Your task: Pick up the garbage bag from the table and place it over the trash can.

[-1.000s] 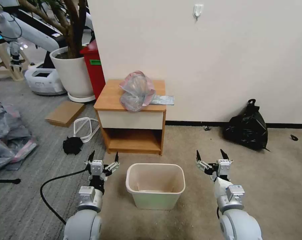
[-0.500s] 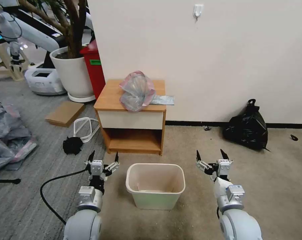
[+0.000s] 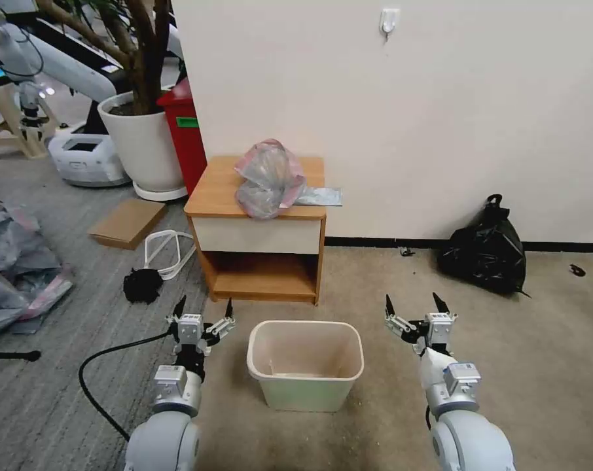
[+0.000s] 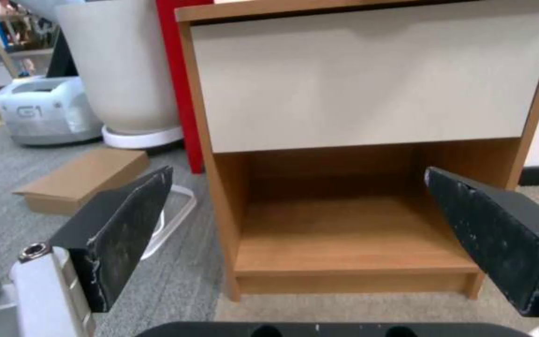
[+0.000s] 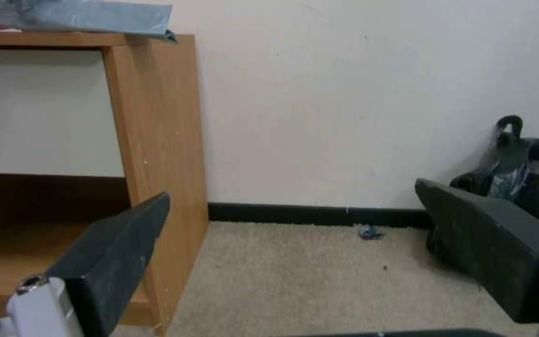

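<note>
A: Where do the hands stand?

B: The left gripper [image 3: 203, 307] hovers low over the carpet, just left of the small cream-white rectangular plastic trash can [image 3: 305, 364], its black fingers [image 4: 123, 229] spread wide and holding nothing. The right gripper [image 3: 413, 304] is level with it on the bin's other side, also splayed wide and empty.

A: What do the wrist views give?

B: From the left wrist you look between the fingers into the open lower shelf of the small light-brown wooden table with the white drawer front [image 4: 369, 84]. From the right wrist you see the table's side panel [image 5: 157, 140], and beyond it a knotted black bag [image 5: 519, 164] against the wall.

A: And the bag we want?

B: The thin, crinkly, translucent grey garbage bag with the pinkish-red rim [image 3: 268, 178] lies bunched on the table top [image 3: 215, 190], well apart from both grippers and above them. A flat grey strip juts over the table's right edge beside it.

A: So how far along is the task?

B: I judge that nothing is done. The bag is ungrasped and the trash can stands open and unlined between the arms. Reaching, grasping, carrying, and spreading the bag over the rim all remain.
</note>
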You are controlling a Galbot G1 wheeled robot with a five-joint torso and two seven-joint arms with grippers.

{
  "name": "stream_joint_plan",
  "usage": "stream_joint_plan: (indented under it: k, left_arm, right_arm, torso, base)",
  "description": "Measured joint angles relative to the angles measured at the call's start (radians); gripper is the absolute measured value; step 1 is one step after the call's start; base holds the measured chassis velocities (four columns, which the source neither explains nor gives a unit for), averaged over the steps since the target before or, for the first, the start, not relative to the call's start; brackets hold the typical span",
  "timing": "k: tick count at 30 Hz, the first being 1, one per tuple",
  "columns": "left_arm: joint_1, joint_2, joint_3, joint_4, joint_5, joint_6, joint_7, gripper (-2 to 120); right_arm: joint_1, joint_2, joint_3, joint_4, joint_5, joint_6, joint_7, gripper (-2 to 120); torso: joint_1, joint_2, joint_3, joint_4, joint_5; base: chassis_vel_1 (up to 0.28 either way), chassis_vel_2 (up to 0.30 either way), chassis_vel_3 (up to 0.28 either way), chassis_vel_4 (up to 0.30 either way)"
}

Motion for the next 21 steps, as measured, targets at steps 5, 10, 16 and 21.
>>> stream_joint_plan:
  k: [5, 10, 16, 21]
  left_arm:
    - [0.000, 0.000, 0.000, 0.000, 0.000, 0.000, 0.000, 100]
    - [0.000, 0.000, 0.000, 0.000, 0.000, 0.000, 0.000, 100]
    - [0.000, 0.000, 0.000, 0.000, 0.000, 0.000, 0.000, 100]
    - [0.000, 0.000, 0.000, 0.000, 0.000, 0.000, 0.000, 100]
  right_arm:
    - [0.000, 0.000, 0.000, 0.000, 0.000, 0.000, 0.000, 100]
    - [0.000, 0.000, 0.000, 0.000, 0.000, 0.000, 0.000, 100]
    - [0.000, 0.000, 0.000, 0.000, 0.000, 0.000, 0.000, 100]
    - [0.000, 0.000, 0.000, 0.000, 0.000, 0.000, 0.000, 100]
  torso:
    - [0.000, 0.000, 0.000, 0.0000, 0.0000]
    - [0.000, 0.000, 0.000, 0.0000, 0.0000]
    - [0.000, 0.000, 0.000, 0.0000, 0.0000]
    - [0.000, 0.000, 0.000, 0.0000, 0.0000]
  base:
    - [0.000, 0.000, 0.000, 0.000]
    - [0.000, 0.000, 0.000, 0.000]
    - [0.000, 0.000, 0.000, 0.000]
    - [0.000, 0.000, 0.000, 0.000]
